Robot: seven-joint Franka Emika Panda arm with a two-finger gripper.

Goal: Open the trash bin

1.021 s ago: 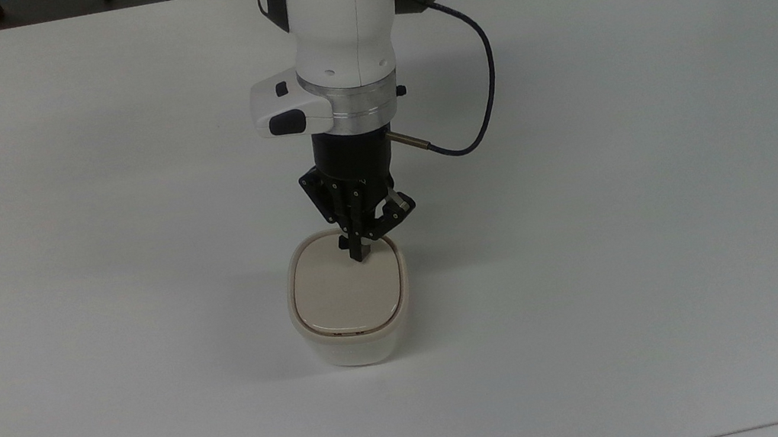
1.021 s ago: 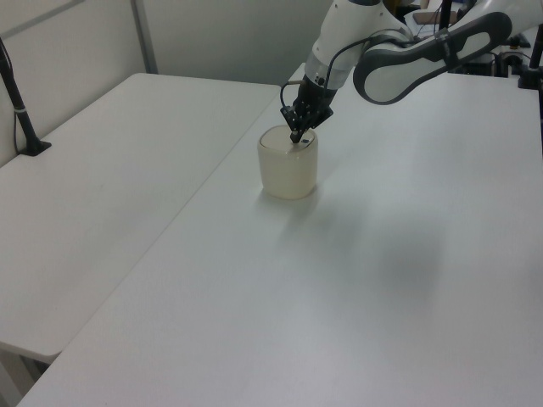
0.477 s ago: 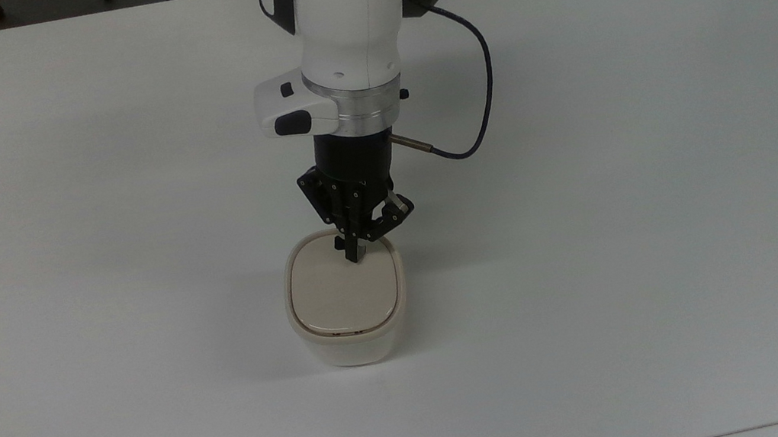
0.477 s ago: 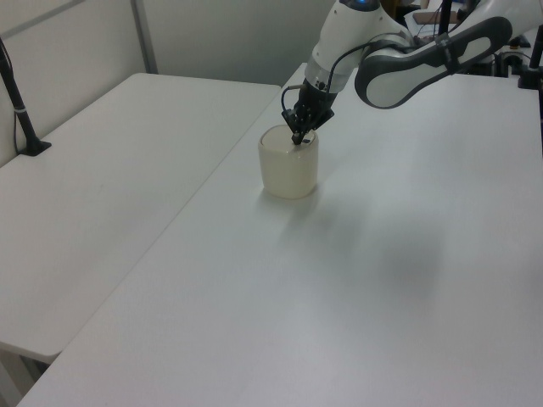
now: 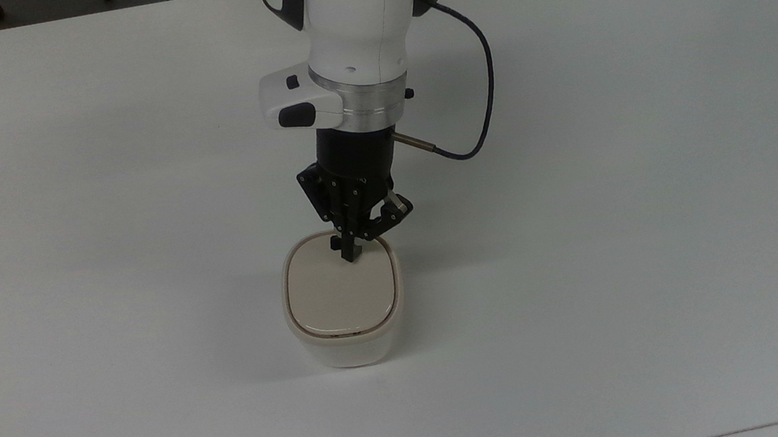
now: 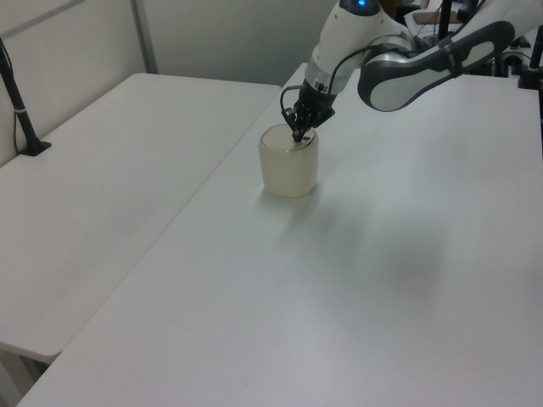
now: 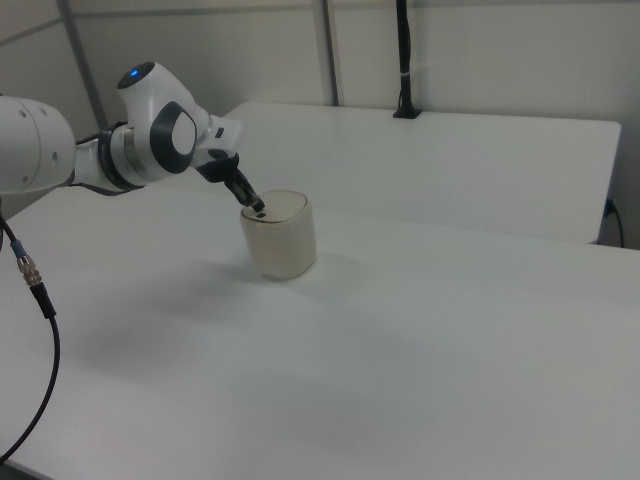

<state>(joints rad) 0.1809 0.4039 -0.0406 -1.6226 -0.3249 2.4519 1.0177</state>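
Note:
The trash bin (image 5: 348, 332) is a small cream-white rounded-square tub with a flat beige lid (image 5: 338, 291), lying shut. It stands on the white table in the top view's lower middle, and shows as trash bin (image 6: 288, 165) and trash bin (image 7: 280, 240) in the side views. My gripper (image 5: 351, 253) points down with its black fingers shut together, the tips resting on the lid's far edge near the arm. In the left view the gripper (image 6: 298, 136) touches the bin's top, and in the right view the gripper (image 7: 256, 208) meets the lid's left edge. The fingertips are beside the lid's button.
The white table (image 5: 627, 214) spreads wide around the bin. A dark cable (image 5: 484, 81) loops off the wrist on the top view's right. A second table (image 6: 93, 195) adjoins on the left view's left, with a black post (image 6: 21, 114) clamped at its edge.
The arm has shifted slightly toward the top view's right and the fingertips toward its left and up on the lid. The bin has slid a little to the top view's left. The lid stays shut.

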